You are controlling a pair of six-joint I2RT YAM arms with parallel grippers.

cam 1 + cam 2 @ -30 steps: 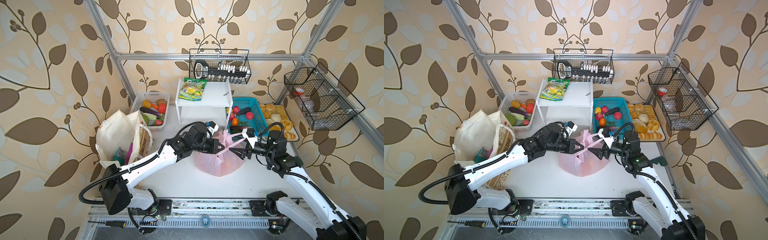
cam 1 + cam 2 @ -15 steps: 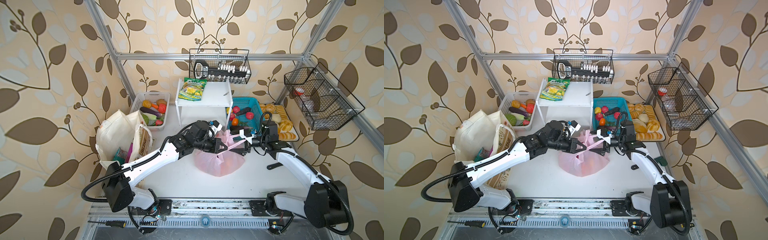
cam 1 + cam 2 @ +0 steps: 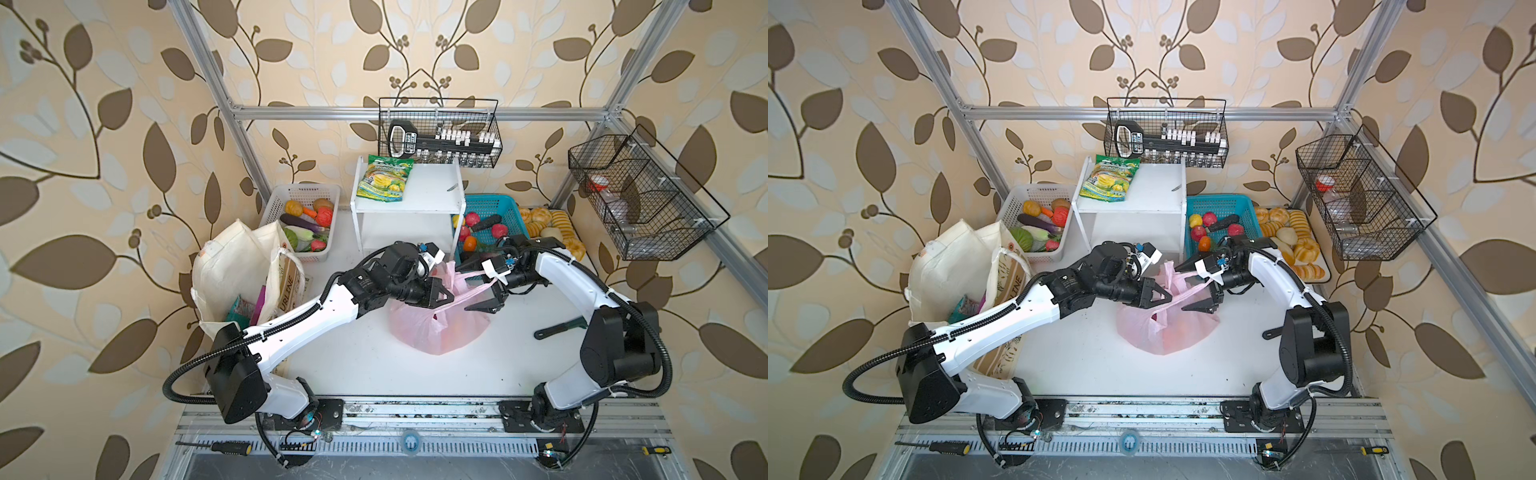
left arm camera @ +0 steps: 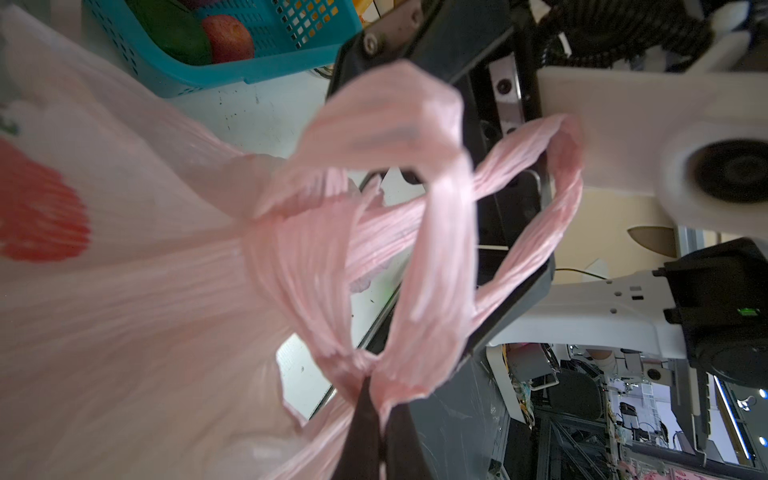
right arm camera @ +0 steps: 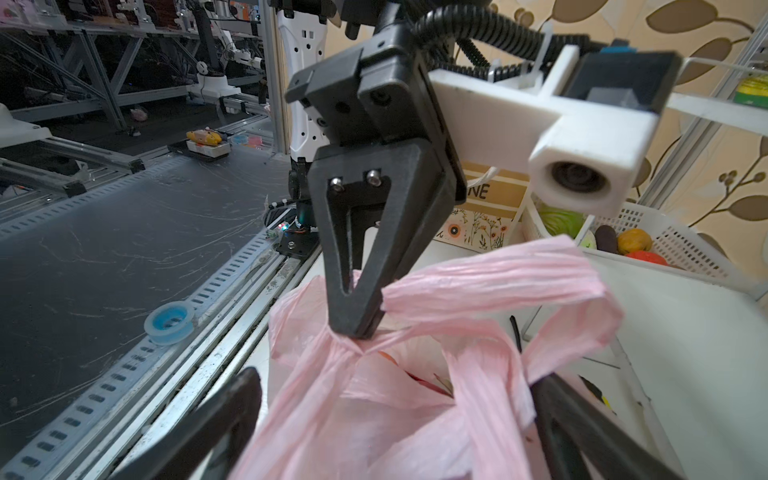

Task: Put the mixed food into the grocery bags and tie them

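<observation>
The pink plastic grocery bag (image 3: 436, 332) (image 3: 1163, 332) sits mid-table, and an orange shape shows through its wall. My left gripper (image 3: 446, 297) (image 3: 1167, 297) (image 4: 374, 386) is shut on one bunched loop handle, as the right wrist view also shows (image 5: 359, 332). My right gripper (image 3: 473, 286) (image 3: 1185, 288) (image 5: 395, 415) faces it, open wide, with the other pink handle (image 4: 552, 187) looped between its spread fingers. The cream canvas tote (image 3: 237, 270) (image 3: 951, 266) stands at the left, holding a teal packet (image 3: 239, 309) and a purple packet (image 3: 259, 303). Toy fruits (image 3: 471, 219) lie in the teal basket (image 3: 494, 203).
At the back stand a white basket (image 3: 305, 195) of vegetables and a white shelf (image 3: 428, 195) bearing a green-and-yellow packet (image 3: 384, 178). Bread rolls (image 3: 552, 224) sit at the back right. Wire baskets (image 3: 440, 133) (image 3: 636, 195) hang on the frame. A black and dark green tool (image 3: 561, 326) lies right of the bag.
The right gripper's jaws have spread wider around the pink handle, and its arm has folded back toward the right side. The left gripper has kept its hold in the same place.
</observation>
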